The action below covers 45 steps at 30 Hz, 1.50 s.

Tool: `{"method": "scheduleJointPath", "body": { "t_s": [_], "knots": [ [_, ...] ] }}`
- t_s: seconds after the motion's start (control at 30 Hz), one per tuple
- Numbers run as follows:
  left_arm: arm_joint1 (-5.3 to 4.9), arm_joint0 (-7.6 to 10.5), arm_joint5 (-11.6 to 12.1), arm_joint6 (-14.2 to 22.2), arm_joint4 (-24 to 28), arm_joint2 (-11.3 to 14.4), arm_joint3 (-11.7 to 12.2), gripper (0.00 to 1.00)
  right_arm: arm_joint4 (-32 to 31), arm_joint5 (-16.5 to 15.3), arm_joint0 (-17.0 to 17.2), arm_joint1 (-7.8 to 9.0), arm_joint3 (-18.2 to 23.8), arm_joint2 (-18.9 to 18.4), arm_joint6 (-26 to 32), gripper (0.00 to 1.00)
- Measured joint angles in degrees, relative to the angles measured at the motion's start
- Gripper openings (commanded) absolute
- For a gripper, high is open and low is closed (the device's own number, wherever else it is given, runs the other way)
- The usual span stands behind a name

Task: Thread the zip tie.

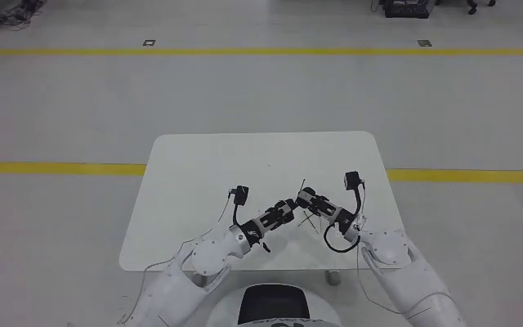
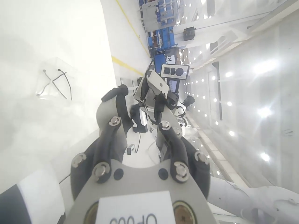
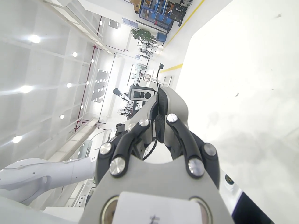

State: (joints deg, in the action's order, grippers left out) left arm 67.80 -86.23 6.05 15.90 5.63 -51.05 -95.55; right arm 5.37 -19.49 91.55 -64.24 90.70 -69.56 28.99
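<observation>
Closest to the lens, the left gripper has its fingers spread apart with nothing between them. It is raised off the surface and faces the other arm tip to tip. This looks like a waiting posture, ready to take the free end when it is offered. Directly across from those fingertips, nearly touching them, the right gripper has its fingers clenched flat on the zip tie. The black strap runs out past the right fingertips and its small square head stands at the far end, so the tie is held in the air and not lying on the surface. Pinching the strap low probably keeps the head stiff and steady enough for a tail to be aimed at its slot. Whether the slot faces the left fingers cannot be made out. On the surface below and just beside the right fingers lie the spare ties, crossed over one another inside what seems to be a clear tray. They are likely kept there as stock within easy reach of either arm. The count is two grippers, one tie in hand, and three spares as far as the crossing allows.
</observation>
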Motion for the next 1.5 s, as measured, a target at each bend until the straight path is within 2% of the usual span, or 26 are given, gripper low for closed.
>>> {"method": "scheduleJointPath", "body": {
  "t_s": [0.63, 0.73, 1.0, 1.07, 1.3, 1.4, 1.5],
  "knots": [
    [-0.07, 0.56, 0.14, 0.43, 1.12, 0.42, 0.41, 0.11, -0.60, 0.01, -0.80, -0.44, -0.94, 1.52, -0.81, 0.00],
    [-0.07, 0.71, 0.07, 0.43, 1.22, 0.46, 0.64, 0.00, -0.53, 0.01, -0.79, -0.47, -1.03, 1.54, -0.82, 0.00],
    [0.04, 1.40, -0.04, 0.45, 2.00, 0.77, 1.58, 0.00, -0.20, 0.01, -1.08, -0.56, -1.48, 1.63, -0.51, 0.00],
    [0.05, 1.52, -0.02, 0.49, 2.19, 0.81, 1.72, 0.00, -0.30, 0.01, -1.12, -0.55, -1.50, 1.60, -0.20, 1.00],
    [-0.16, 1.65, 0.66, 1.83, 3.66, -0.05, 2.28, 0.00, -0.23, 0.32, -1.21, -0.37, -1.81, 0.69, 0.48, 1.00],
    [-0.38, 1.97, 0.56, 3.48, 4.55, -0.83, 2.66, 0.00, 0.23, 0.26, -1.00, -0.16, -1.79, -0.57, 0.83, 1.00],
    [-0.76, 2.50, 0.32, 6.65, 5.84, -2.06, 3.26, 0.00, 1.01, 0.24, -0.77, 0.18, -1.66, -2.33, 2.08, 1.00]
  ]
}}
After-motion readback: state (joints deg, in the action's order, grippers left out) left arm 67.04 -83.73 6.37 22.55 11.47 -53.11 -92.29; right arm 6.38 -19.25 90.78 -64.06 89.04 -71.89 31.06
